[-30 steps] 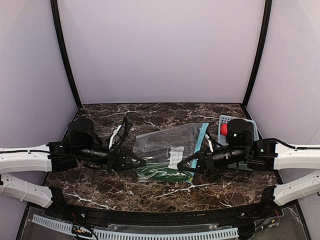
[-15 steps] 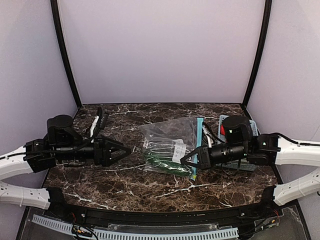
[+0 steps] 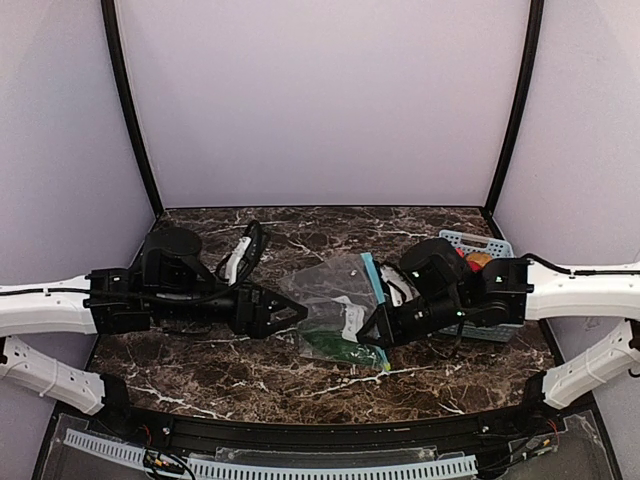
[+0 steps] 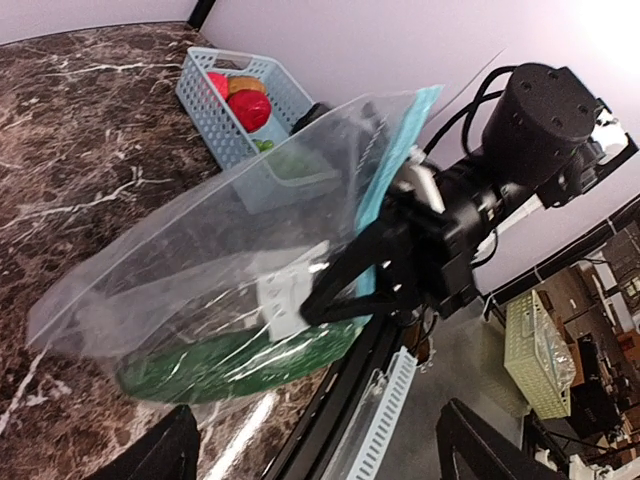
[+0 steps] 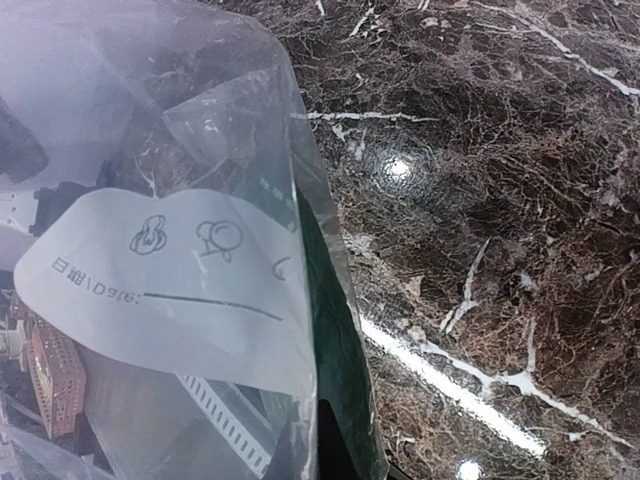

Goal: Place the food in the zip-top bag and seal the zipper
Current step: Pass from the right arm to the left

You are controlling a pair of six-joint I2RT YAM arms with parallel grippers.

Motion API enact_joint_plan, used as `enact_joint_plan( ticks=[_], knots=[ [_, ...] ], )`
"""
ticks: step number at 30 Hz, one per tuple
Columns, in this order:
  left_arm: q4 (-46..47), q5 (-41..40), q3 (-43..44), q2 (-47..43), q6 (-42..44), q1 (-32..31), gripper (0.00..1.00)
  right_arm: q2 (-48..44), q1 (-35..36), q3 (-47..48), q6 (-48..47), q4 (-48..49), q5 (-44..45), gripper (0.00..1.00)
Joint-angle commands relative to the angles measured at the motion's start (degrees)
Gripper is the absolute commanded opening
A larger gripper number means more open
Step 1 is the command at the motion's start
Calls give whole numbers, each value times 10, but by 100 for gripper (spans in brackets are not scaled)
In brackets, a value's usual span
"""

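Observation:
The zip-top bag hangs tilted over the middle of the table, its clear plastic crinkled, a white label on it and a green vegetable inside along its low edge. My right gripper is shut on the bag by the teal zipper, with the plastic filling the right wrist view over the gripper. My left gripper stands open just left of the bag, nothing between its fingers. Other food lies in the light-blue basket: red fruits, an orange one.
The basket stands at the table's right side behind the right arm. Dark marble table runs to the back wall. A black rail and white cable duct line the near edge.
My left gripper opened, drew back to the left, then came in beside the bag again. The right gripper turned a little with the bag, which now stands narrower.

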Motion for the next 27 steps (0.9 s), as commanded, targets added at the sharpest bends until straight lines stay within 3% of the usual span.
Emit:
enact_joint_plan(
  ticks=[1,7,12,17,23,27],
  knots=[
    [139,-17,41,43,-46,-31,82,40,34,48,15,-50,85,0],
    [246,-40,52,95,-107,-44,85,84,64,85,31,-67,134,0],
    [234,-62,70,134,-135,-45,87,118,81,116,38,-83,162,0],
    [183,-151,62,135,-150,-44,86,139,91,133,41,-85,170,0],
    [147,-190,61,134,-140,-41,68,155,93,147,35,-84,174,0],
    [142,-169,74,154,-141,-37,43,165,92,154,31,-85,178,0]
  ],
)
